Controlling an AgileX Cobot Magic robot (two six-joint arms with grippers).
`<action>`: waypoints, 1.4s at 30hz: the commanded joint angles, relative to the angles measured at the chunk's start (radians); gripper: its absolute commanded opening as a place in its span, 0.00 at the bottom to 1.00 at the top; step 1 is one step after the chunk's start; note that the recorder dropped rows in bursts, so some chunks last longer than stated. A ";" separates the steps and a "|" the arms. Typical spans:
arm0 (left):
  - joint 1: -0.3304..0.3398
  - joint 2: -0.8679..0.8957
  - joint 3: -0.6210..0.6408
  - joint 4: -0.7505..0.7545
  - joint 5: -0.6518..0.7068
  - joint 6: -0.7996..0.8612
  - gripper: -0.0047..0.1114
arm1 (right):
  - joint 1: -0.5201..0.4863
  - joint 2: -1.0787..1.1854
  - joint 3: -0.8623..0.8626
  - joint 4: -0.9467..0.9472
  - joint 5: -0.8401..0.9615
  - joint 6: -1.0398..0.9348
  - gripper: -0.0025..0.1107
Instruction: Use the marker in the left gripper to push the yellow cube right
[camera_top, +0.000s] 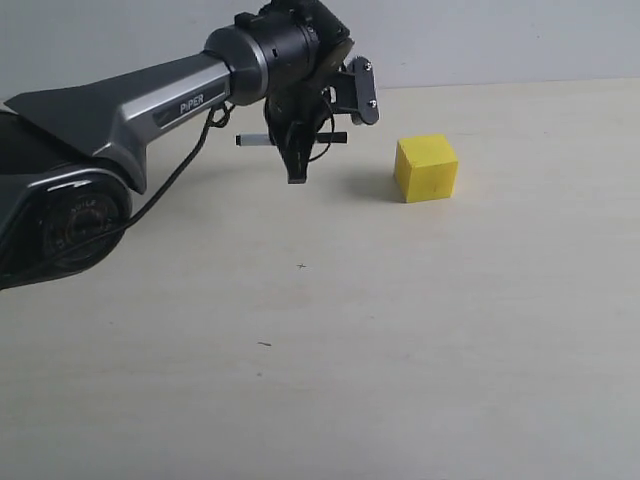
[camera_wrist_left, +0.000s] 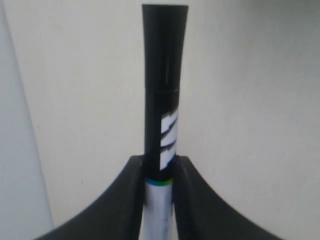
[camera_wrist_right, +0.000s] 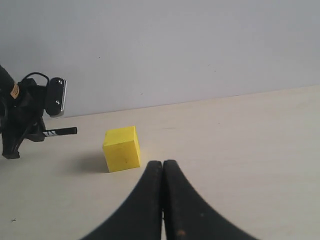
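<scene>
The yellow cube (camera_top: 427, 168) sits on the pale table toward the back, right of the left arm. My left gripper (camera_top: 296, 160) points down and is shut on the marker (camera_top: 290, 139), which lies crosswise and level above the table; its black cap end points toward the cube with a clear gap between. In the left wrist view the marker (camera_wrist_left: 162, 100) sticks out from between the black jaws of the left gripper (camera_wrist_left: 160, 162). My right gripper (camera_wrist_right: 162, 165) is shut and empty, a short way from the cube (camera_wrist_right: 121, 148); the left gripper (camera_wrist_right: 15, 137) and marker (camera_wrist_right: 60, 132) show beyond.
The left arm's grey "PiPER" link (camera_top: 140, 105) and black cable (camera_top: 170, 180) stretch over the table's left side. A pale wall (camera_top: 500, 40) stands close behind the cube. The table (camera_top: 400, 350) carries small dark specks.
</scene>
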 joint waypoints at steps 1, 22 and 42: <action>-0.004 -0.073 0.016 0.003 0.055 -0.103 0.04 | -0.003 -0.006 0.004 -0.003 -0.005 -0.004 0.02; -0.250 -0.509 1.049 0.973 -0.235 -1.267 0.04 | -0.003 -0.006 0.004 -0.003 -0.004 -0.004 0.02; -0.261 -0.229 0.561 0.516 -0.130 -0.820 0.04 | -0.003 -0.006 0.004 -0.003 -0.004 -0.004 0.02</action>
